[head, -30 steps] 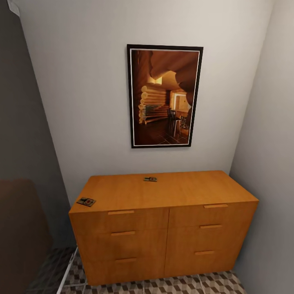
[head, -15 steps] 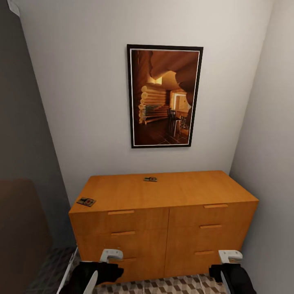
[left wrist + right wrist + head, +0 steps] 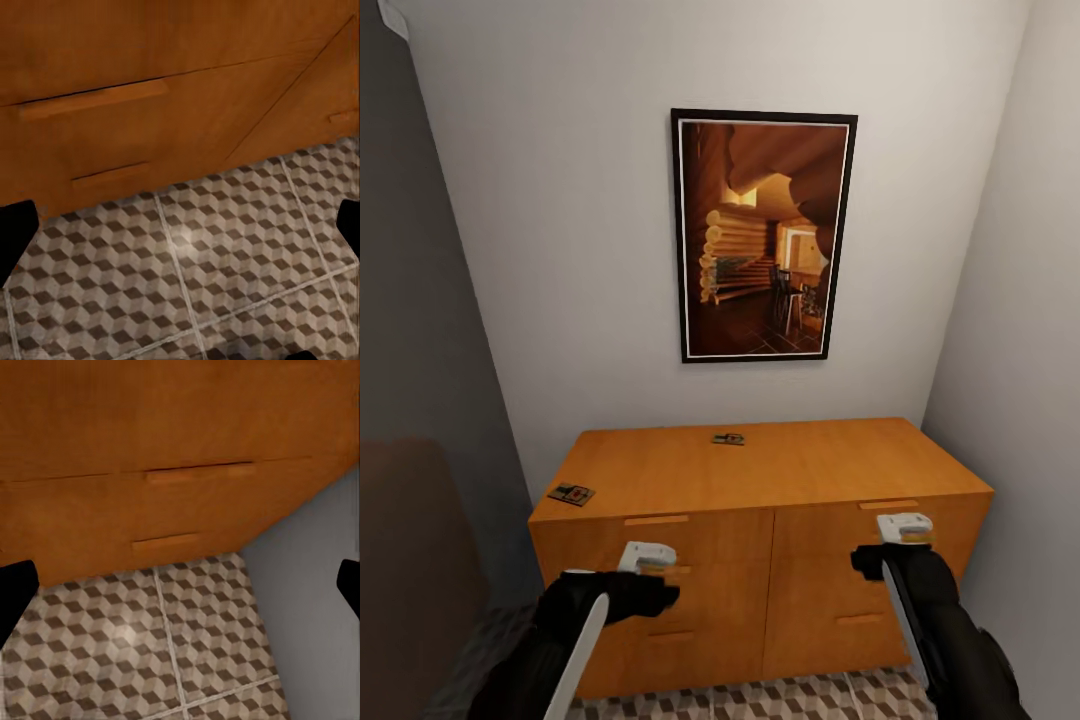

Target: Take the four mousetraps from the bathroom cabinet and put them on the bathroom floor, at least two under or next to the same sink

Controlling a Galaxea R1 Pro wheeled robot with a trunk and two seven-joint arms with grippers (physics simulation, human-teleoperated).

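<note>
The orange-brown cabinet (image 3: 760, 480) stands against the wall ahead. Two mousetraps lie on its top: one at the front left corner (image 3: 572, 493), one near the back middle (image 3: 728, 438). The others are out of view. My left gripper (image 3: 645, 578) is raised in front of the left drawers and my right gripper (image 3: 892, 552) in front of the right drawers, both below the cabinet top. In the wrist views the dark fingertips (image 3: 15, 232) (image 3: 15, 589) sit far apart at the edges, so both grippers are open and empty, facing the drawer fronts (image 3: 150, 112) (image 3: 172, 502) and the cube-patterned floor (image 3: 195, 270) (image 3: 150, 645).
A framed picture (image 3: 762, 235) hangs above the cabinet. A grey wall (image 3: 1020, 350) closes in on the right, right beside the cabinet's end. A dark wall and a brown shape (image 3: 405, 560) close in on the left. A strip of tiled floor (image 3: 810, 695) shows before the drawers.
Both arms have risen from below the picture's edge to drawer height in front of the cabinet. The cabinet, the two mousetraps and the camera have not moved.
</note>
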